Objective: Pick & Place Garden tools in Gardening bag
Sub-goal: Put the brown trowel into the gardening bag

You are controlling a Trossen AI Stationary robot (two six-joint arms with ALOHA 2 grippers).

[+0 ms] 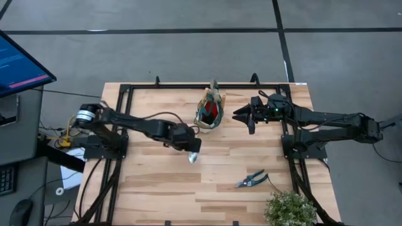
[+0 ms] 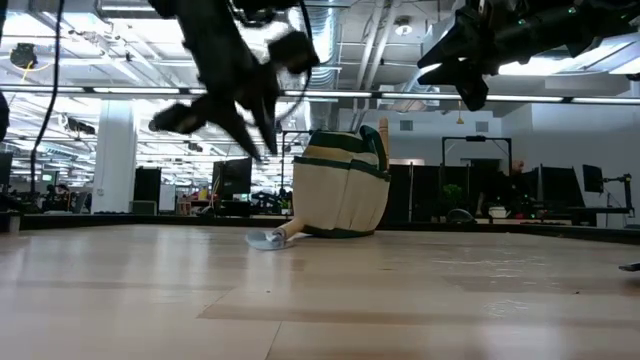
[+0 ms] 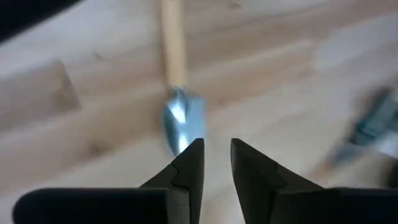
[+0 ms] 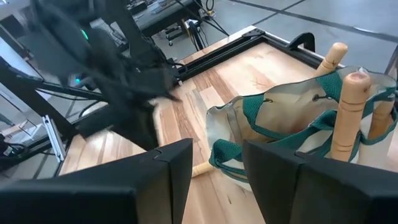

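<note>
The beige gardening bag with green trim (image 1: 210,112) stands upright at the table's far middle. Two wooden handles (image 4: 348,112) stick up out of it, and something red (image 1: 214,113) shows inside. A trowel (image 3: 179,118) lies flat on the table just near of the bag, its silver blade (image 1: 193,157) pointing toward the near edge and its handle end (image 4: 200,169) by the bag's base. My left gripper (image 3: 216,155) hovers above the blade, slightly open and empty. My right gripper (image 1: 242,116) is open and empty in the air, right of the bag. Blue-handled pruning shears (image 1: 251,181) lie near right.
A green leafy plant (image 1: 290,210) stands at the table's near right corner. A black frame (image 1: 125,94) runs along the table's left, far and right edges. Bare wood lies at the near left. A monitor (image 1: 19,63) stands off the table's left.
</note>
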